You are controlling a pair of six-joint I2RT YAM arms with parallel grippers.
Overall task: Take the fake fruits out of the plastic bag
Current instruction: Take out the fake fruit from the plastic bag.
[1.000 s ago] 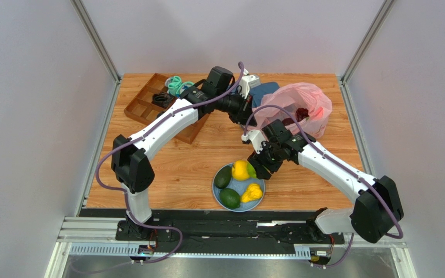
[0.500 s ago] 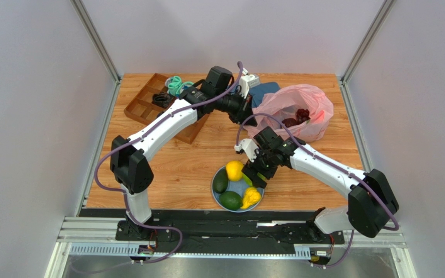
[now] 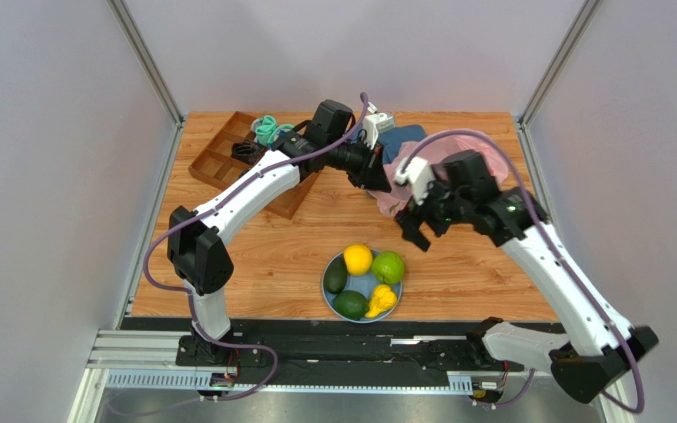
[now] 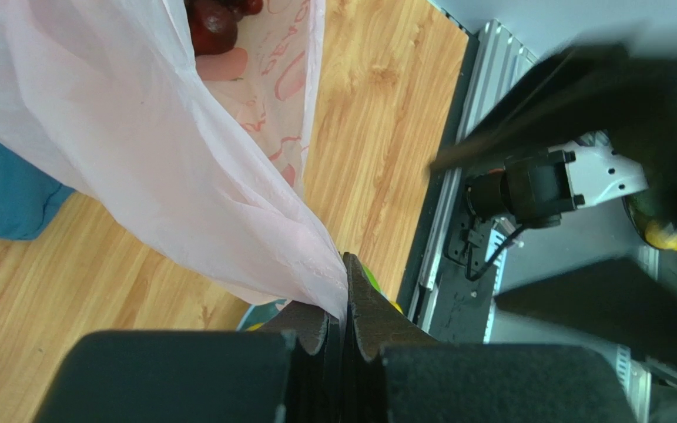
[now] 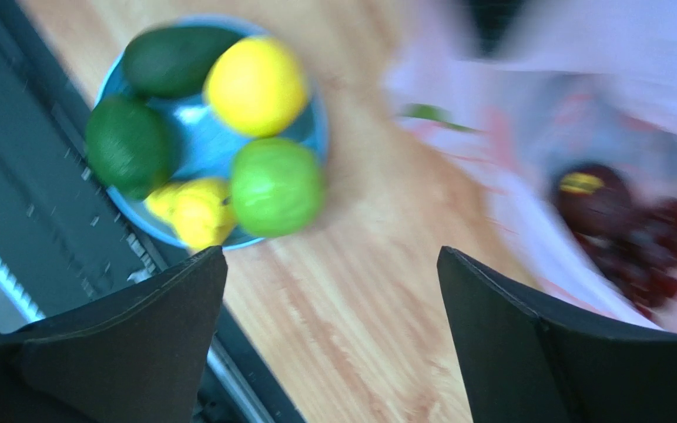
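Pinching plastic bag, left fingers, fruit inside

Robot lab test cell. A wooden tabletop is boxed on three sides by blank grey panels set between bare aluminium posts. Two white-and-black robot arms, left and right, are bolted to a black rail on slotted metal framing at the near edge, with purple cables looping exposed along them.

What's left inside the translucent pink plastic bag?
A dark red fruit and a dark reddish grape bunch lie in the translucent pink plastic bag. Crinkled folds hide anything deeper.
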